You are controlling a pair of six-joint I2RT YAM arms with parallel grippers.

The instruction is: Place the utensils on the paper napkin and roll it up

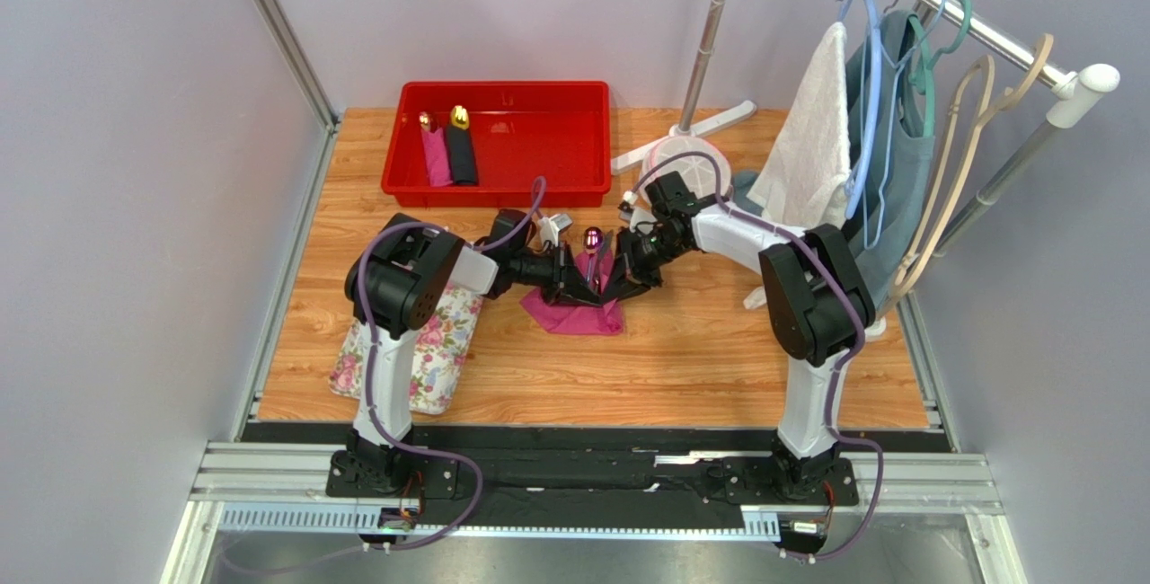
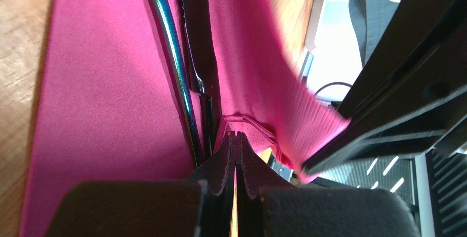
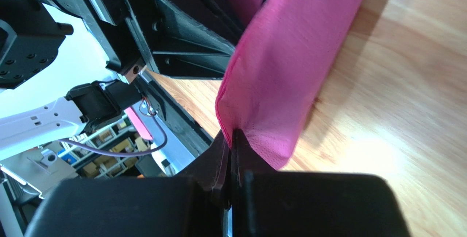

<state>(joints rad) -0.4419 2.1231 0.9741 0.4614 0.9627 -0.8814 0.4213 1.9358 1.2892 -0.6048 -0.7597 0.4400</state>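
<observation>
- The paper napkin [image 2: 98, 95] is thin, plain magenta-pink, and lies mid-table between my two arms. One side is flat on the wood and the other is lifted into a creased flap.
- The utensils [image 2: 174, 56] lie on it. I see a slim shaft with a blue-purple sheen and a black handle beside it, and from above one shiny purple head [image 1: 594, 239] pokes past the far edge.
- My right claw [image 3: 233, 136] is clamped on the napkin's raised edge.
- My left claw [image 2: 235, 136] is pressed together, its tips at a fold of the napkin. I cannot tell whether any paper is caught.
- The table [image 1: 756, 342] is light wood plank.
- A floral cloth [image 1: 439, 342] lies at its left.
- A red bin [image 1: 405, 166] at the back holds a pink roll [image 1: 436, 156] and a black roll [image 1: 462, 153].
- A clothes rack [image 1: 972, 25] with hangers and a white towel [image 1: 810, 139] stands at the right, with grey walls around.
</observation>
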